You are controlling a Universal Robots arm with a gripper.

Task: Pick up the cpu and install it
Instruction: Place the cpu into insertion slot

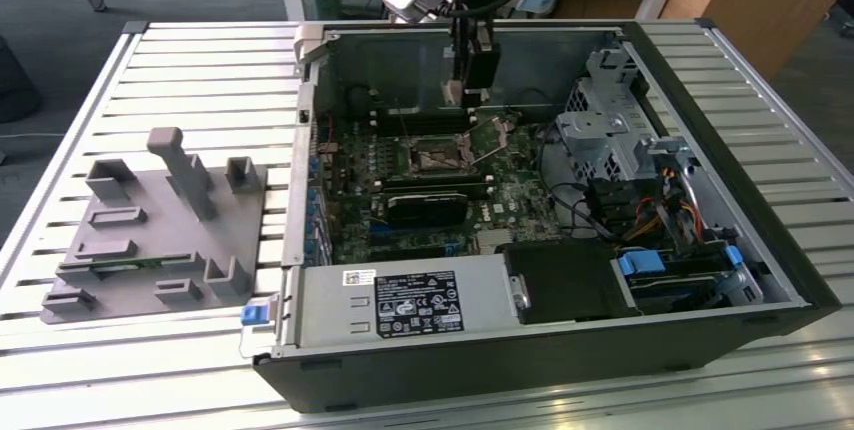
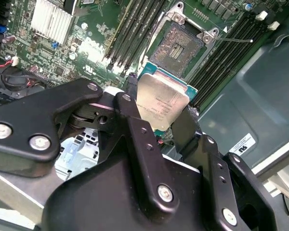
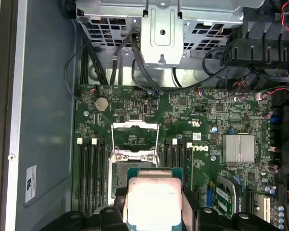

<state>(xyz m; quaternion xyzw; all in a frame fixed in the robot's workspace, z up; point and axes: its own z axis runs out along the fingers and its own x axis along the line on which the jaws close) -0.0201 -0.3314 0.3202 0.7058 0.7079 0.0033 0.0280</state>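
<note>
- Your gripper (image 2: 159, 120) is clamped on the cpu (image 2: 163, 98). Its black jointed metal fingers (image 2: 130, 115) pinch two opposite edges.
- The cpu is a flat square with a matte silvery lid and a green rim. It hangs above the board just beside the socket (image 2: 184, 42), not seated in it.
- The socket is a dark square of contacts in a silvery frame, with its load plate (image 3: 135, 126) tipped open.
- Long black memory slots (image 3: 91, 166) flank the socket on both sides.
- A finned aluminium heatsink (image 3: 238, 148) sits well apart from the socket.
- A grey plastic tray (image 1: 147, 250) lies outside the case, far from the socket.
</note>
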